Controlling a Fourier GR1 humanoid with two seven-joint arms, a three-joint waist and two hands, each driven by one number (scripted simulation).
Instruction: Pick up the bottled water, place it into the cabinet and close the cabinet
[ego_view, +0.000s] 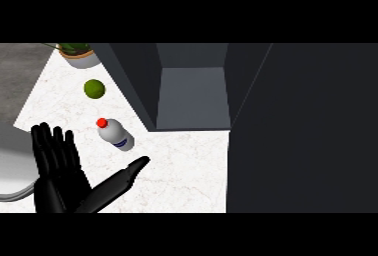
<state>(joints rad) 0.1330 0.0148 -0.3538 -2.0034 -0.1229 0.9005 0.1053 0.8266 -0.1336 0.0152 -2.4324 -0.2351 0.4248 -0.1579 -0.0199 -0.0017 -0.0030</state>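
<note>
Bottled water (117, 134) sits on the white marbled counter (184, 170), at about 1 o'clock from the left hand (59, 186) and clear of it. The straight, slightly spread fingers (55, 145) point to 12 o'clock and hold nothing. The thumb (127, 174) sticks out toward 1 o'clock, its tip just below the bottle with a gap between them.

The bottle has a whitish, rounded body, a bright red cap at its 11 o'clock end and a thin blue band of label near the other end. From this steep view I cannot tell whether it stands upright or lies on its side.

A green lime (94, 88) rests at 11 o'clock from the bottle, a little apart. Farther along the same line, a potted plant (77, 54) stands at the counter's far corner. At 2 o'clock from the bottle, the dark grey cabinet (192, 97) stands open, showing a paler grey shelf inside. A wide dark panel (303, 130), seemingly its door, fills the 3 o'clock side. A pale rounded basin (13, 170) curves in at 9 o'clock from the hand.
</note>
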